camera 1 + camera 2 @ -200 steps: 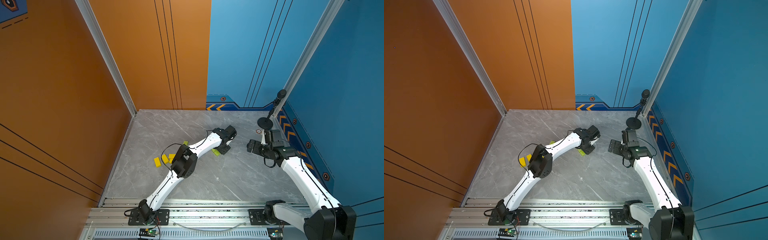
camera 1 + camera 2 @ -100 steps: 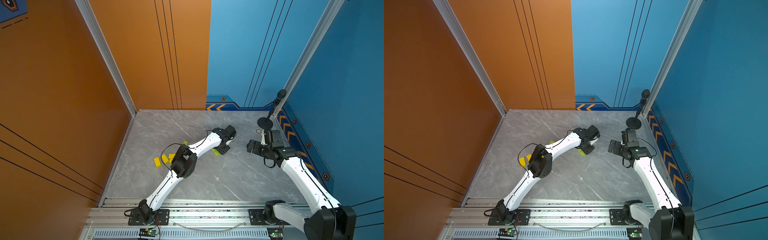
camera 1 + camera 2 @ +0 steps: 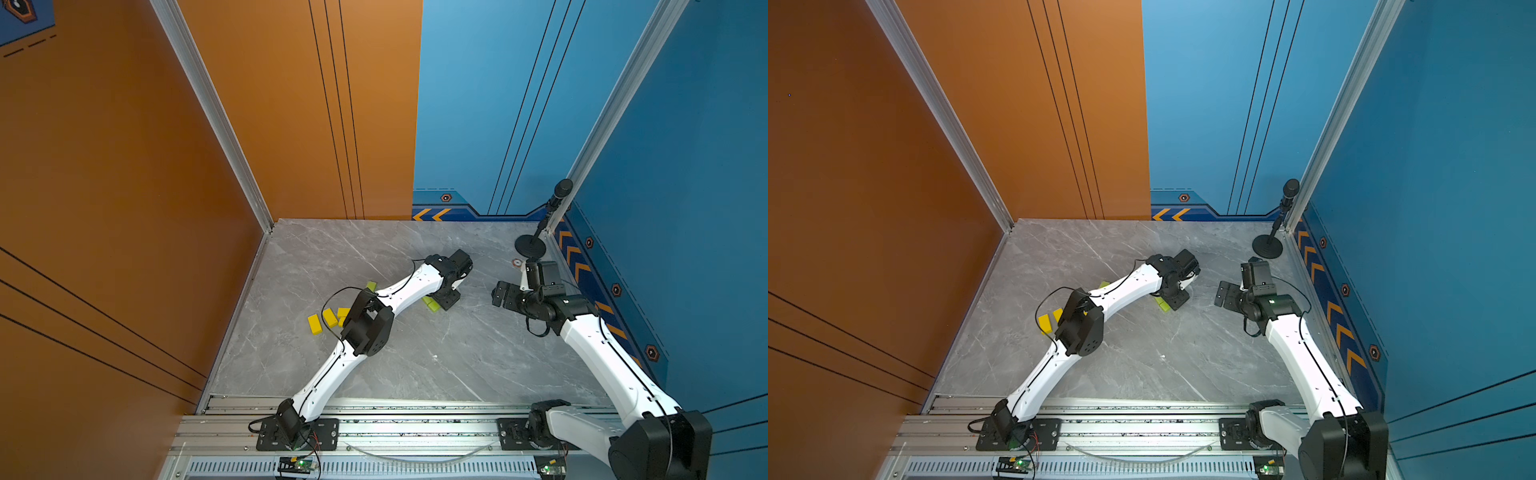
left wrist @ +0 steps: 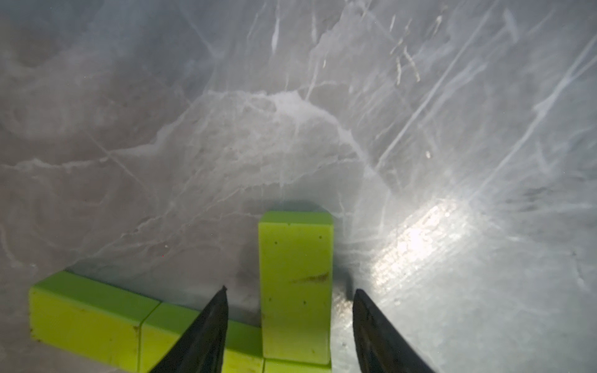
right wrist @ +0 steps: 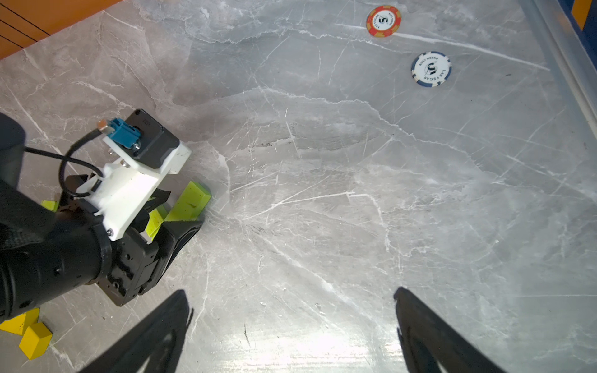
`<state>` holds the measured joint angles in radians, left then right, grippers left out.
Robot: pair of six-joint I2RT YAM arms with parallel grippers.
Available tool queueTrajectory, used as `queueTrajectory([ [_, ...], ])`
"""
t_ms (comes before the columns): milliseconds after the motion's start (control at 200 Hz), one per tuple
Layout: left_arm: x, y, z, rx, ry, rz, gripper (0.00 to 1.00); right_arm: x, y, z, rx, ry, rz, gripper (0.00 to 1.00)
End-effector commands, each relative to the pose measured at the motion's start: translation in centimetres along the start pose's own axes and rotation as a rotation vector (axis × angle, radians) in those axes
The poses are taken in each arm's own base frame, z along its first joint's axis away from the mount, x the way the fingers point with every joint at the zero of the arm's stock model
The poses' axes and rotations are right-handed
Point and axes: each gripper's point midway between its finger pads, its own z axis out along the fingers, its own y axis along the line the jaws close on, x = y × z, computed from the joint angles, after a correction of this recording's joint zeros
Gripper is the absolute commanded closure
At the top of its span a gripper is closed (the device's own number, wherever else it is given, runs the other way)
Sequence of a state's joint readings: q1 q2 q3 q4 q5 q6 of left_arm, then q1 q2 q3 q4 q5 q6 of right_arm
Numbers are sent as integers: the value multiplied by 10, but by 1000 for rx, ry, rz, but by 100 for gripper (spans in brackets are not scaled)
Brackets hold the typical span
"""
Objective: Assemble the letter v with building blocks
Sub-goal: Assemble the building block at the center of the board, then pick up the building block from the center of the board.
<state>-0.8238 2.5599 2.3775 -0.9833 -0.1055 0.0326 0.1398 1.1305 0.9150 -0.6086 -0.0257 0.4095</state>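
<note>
Our left hand (image 4: 289, 290) stands open astride a lime-green block (image 4: 295, 258), touching neither side; the block lies on the desk (image 4: 161, 113) just beside a row of green blocks (image 4: 87, 310). Our right hand (image 5: 294, 294) gapes empty. The blocks look light, rigid and smooth, so we judge the long flat sides the best grip.

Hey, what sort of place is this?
Probably a robot test booth: a left arm and right arm bolted to a metal rail, orange wall and blue wall around the table, and a microphone on a stand.
</note>
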Motion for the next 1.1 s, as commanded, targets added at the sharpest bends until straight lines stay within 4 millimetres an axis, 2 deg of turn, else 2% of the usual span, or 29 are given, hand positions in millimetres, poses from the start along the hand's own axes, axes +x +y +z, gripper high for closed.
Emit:
queueTrajectory([
  [0, -25, 12, -45, -15, -96, -26, 34, 2, 2, 0, -1, -4, 6, 0],
  [170, -47, 24, -86, -38, -195, -54, 27, 0, 3, -1, -2, -10, 1, 0],
  [210, -50, 29, -96, -43, -217, -71, 21, -1, 3, -1, -1, -11, -1, 0],
  [275, -52, 39, -110, -40, -239, -117, 15, -1, 4, 2, 4, -1, -6, 0],
  [340, -49, 52, -121, -27, -250, -181, 15, 3, 3, 8, 18, 14, -17, 0],
  [355, -48, 56, -124, -25, -252, -198, 10, 4, 3, 9, 23, 17, -21, 0],
  [471, -32, 78, -146, 4, -254, -315, 0, 19, 4, 28, 63, 59, -81, 0],
  [551, -21, 91, -163, 4, -272, -373, 2, 36, 11, 47, 93, 112, -150, 0],
  [676, -5, 98, -191, 57, -327, -476, 2, 61, 28, 73, 104, 170, -216, 0],
  [811, 18, 97, -209, 117, -389, -586, 2, 80, 47, 92, 110, 200, -272, 0],
  [981, 47, 90, -229, 145, -448, -670, 2, 78, 64, 93, 122, 183, -312, 0],
  [1091, 76, 95, -240, 157, -520, -773, 2, 66, 86, 83, 126, 152, -364, 0],
])
